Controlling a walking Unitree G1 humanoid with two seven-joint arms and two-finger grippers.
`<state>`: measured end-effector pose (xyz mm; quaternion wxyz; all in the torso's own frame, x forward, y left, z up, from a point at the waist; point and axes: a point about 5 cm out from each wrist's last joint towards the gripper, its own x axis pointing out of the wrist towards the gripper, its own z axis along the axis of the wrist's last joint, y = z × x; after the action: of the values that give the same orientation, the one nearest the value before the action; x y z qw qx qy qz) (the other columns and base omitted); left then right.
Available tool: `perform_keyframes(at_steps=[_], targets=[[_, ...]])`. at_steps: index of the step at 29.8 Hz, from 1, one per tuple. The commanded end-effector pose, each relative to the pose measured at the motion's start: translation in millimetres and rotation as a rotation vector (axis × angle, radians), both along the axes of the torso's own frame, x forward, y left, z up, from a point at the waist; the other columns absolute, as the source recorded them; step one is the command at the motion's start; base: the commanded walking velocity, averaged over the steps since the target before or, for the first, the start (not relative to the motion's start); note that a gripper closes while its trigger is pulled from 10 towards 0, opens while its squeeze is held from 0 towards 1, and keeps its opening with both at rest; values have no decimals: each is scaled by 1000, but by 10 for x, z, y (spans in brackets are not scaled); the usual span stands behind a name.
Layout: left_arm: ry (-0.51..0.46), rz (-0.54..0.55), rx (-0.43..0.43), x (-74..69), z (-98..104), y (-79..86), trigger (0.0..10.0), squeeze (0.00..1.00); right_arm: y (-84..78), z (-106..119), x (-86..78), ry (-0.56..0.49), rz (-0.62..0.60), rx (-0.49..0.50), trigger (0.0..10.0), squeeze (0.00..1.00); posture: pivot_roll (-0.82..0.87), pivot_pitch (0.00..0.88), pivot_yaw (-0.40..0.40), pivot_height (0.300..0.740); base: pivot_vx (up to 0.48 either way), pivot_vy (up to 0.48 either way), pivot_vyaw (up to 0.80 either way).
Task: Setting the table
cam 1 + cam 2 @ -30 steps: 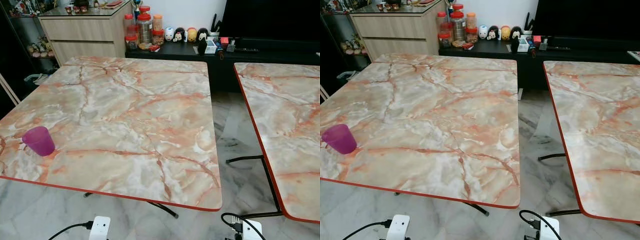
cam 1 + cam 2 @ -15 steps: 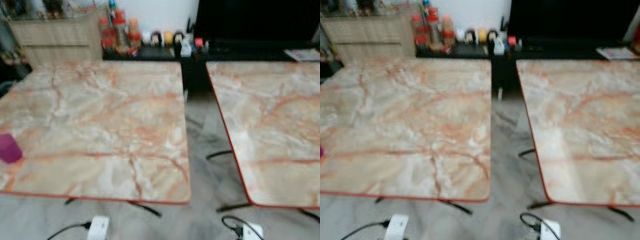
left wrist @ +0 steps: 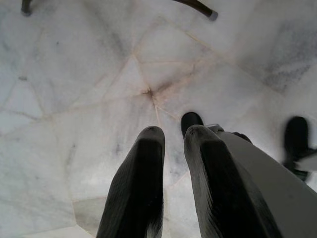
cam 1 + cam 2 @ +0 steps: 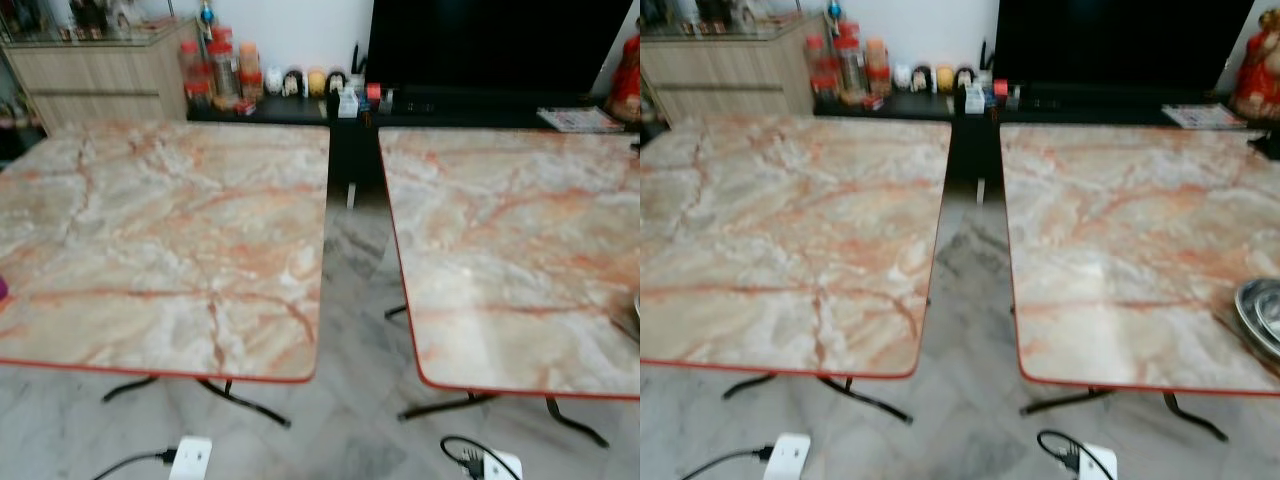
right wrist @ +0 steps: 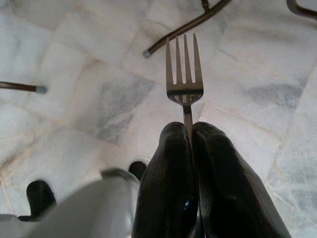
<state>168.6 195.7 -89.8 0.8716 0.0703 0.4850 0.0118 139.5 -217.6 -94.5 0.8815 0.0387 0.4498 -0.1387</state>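
Two jaws: right gripper (image 5: 190, 136) clamped on fork (image 5: 184, 74), left gripper (image 3: 173, 136) slightly apart.

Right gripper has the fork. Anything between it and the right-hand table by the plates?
Nothing visible. The right gripper is shut on the fork, well above the floor. The right-hand table is bare up to the metal plates at its right edge.

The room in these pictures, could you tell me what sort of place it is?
Probably a home living or dining room: two marble-patterned folding tables on a tiled floor, a large dark television on a low black cabinet, and food jars beside a wooden sideboard.
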Motion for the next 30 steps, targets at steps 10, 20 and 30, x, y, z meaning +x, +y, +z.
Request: perform_keyframes(at_steps=[10, 20, 30], targets=[[6, -47, -3, 13, -4, -65, 10000, 0, -44, 3, -27, 0, 6, -12, 10000, 0, -80, 0, -1, 740, 0, -315, 0], [2, -35, -6, 26, 1, -64, 10000, 0, -43, 11, -7, -15, -12, -4, 10000, 0, -85, 0, 1, 740, 0, -315, 0], [13, -26, -8, -26, -20, -59, 10000, 0, -27, 13, -7, -34, -25, 14, 10000, 0, -82, 0, 3, 740, 0, -315, 0]])
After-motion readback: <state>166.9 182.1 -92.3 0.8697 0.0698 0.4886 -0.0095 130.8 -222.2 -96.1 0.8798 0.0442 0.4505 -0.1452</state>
